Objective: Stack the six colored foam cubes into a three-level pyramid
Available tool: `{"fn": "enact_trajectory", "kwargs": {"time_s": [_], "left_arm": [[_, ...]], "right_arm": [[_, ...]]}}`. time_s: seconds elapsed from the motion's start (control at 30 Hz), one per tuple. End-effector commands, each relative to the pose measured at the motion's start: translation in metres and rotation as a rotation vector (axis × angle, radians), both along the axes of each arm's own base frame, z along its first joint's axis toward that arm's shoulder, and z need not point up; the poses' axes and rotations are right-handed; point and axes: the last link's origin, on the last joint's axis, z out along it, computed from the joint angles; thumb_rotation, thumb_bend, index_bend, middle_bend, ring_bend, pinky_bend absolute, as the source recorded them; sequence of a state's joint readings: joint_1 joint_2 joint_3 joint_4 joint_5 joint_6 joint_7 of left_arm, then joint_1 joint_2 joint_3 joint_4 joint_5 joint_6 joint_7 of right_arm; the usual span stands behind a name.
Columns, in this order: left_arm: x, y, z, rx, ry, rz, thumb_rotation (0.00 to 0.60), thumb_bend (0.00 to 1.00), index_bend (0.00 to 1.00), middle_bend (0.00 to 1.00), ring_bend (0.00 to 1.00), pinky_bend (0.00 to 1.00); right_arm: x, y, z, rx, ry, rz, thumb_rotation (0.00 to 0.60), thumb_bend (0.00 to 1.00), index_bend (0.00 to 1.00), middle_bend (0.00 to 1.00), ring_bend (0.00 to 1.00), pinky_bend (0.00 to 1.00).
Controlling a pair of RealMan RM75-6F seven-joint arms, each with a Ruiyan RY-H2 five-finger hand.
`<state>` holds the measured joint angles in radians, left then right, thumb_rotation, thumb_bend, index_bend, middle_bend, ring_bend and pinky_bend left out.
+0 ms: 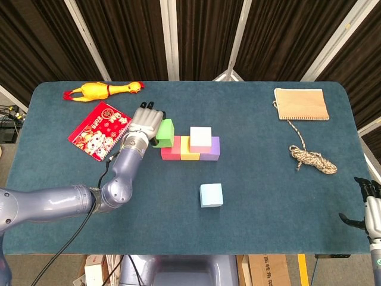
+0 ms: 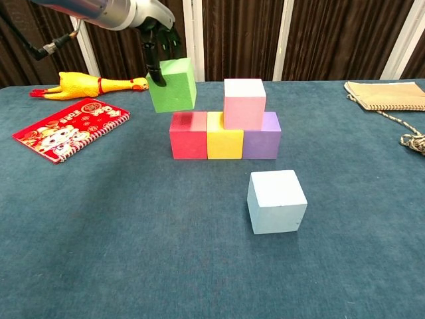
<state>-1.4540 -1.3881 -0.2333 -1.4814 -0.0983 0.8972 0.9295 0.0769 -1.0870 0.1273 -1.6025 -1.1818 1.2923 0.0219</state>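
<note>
Leftmost, the left hand point(image 2: 158, 34) pinches the green foam cube point(image 2: 172, 84) from above, holding it tilted just over the red foam cube point(image 2: 189, 135), likely to seat it beside the pink foam cube point(image 2: 244, 103). The pale blue foam cube point(image 2: 276, 201) waits on the desk point(image 2: 99, 232), while far right the right hand point(image 1: 369, 210) hangs idle, fingers spread.

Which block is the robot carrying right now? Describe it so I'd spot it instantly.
Find the row of red, yellow and purple cubes mid-table, with a pink cube on top. Just above the row's red end hangs the green cube, pinched by the left hand. It is the only green block and the only one held in the air.
</note>
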Motion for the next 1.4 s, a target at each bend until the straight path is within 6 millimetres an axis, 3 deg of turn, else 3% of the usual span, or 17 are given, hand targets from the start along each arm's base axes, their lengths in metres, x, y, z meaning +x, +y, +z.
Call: {"fn": "enact_trajectory", "kwargs": {"time_s": [0.03, 0.67, 1.4], "left_arm": [[0.003, -0.001, -0.005, -0.001, -0.017, 0.006, 0.6, 0.39, 0.29, 0.29, 0.0, 0.0], [0.021, -0.008, -0.025, 0.026, -0.002, -0.023, 0.6, 0.39, 0.29, 0.29, 0.0, 0.0], [0.023, -0.009, -0.039, 0.028, 0.026, -0.02, 0.6, 0.39, 0.29, 0.29, 0.0, 0.0]], "right_arm": [[-0.001, 0.0, 0.001, 0.0, -0.002, -0.001, 0.6, 0.19, 0.13, 0.14, 0.02, 0.0], [-0.003, 0.001, 0.007, -0.015, -0.023, 0.004, 0.6, 0.19, 0.13, 0.14, 0.02, 0.0], [-0.005, 0.002, 0.011, -0.022, -0.032, 0.001, 0.6, 0.19, 0.13, 0.14, 0.02, 0.0]]}}
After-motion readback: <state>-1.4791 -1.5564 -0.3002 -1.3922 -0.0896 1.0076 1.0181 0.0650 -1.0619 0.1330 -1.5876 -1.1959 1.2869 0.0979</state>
